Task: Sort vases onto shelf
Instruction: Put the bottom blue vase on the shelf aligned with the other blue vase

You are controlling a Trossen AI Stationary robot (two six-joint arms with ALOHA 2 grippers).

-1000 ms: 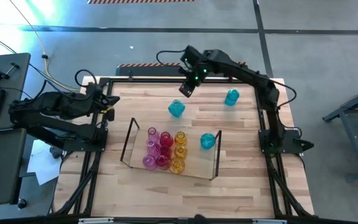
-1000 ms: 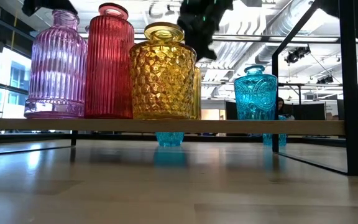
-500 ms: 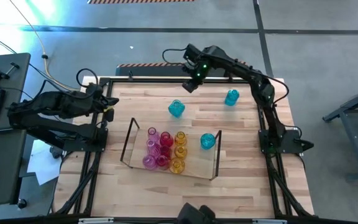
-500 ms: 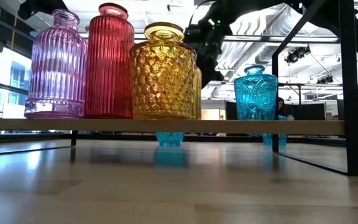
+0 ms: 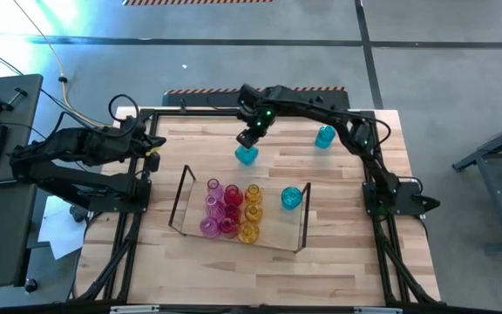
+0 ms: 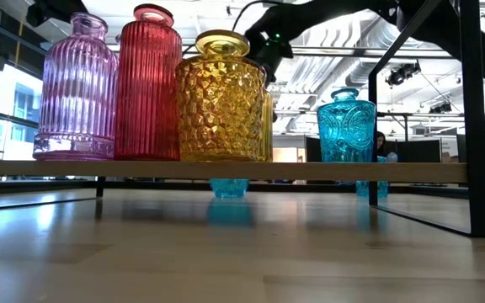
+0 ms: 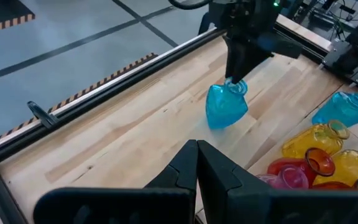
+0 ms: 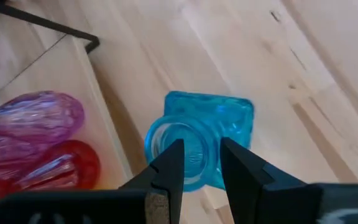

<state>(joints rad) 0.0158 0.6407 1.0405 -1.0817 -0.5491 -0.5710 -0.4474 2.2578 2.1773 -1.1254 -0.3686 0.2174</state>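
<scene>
Here the right gripper (image 8: 201,163) hangs directly above the square-bodied cyan glass vase (image 8: 199,144), fingers slightly apart astride its round mouth, not yet clamped. The vase stands upright on the wooden table (image 5: 347,187), long axis vertical, mouth pointing up at the gripper. Likely light, rigid, slick and breakable; the neck looks the best hold. The left gripper (image 7: 197,163) waits closed.

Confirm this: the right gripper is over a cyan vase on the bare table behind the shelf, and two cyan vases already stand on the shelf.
One detail is off. The high view shows only one cyan vase on the shelf; two are off the shelf, on the bare table. The rest holds: the right gripper is over the cyan vase behind the shelf.
</scene>
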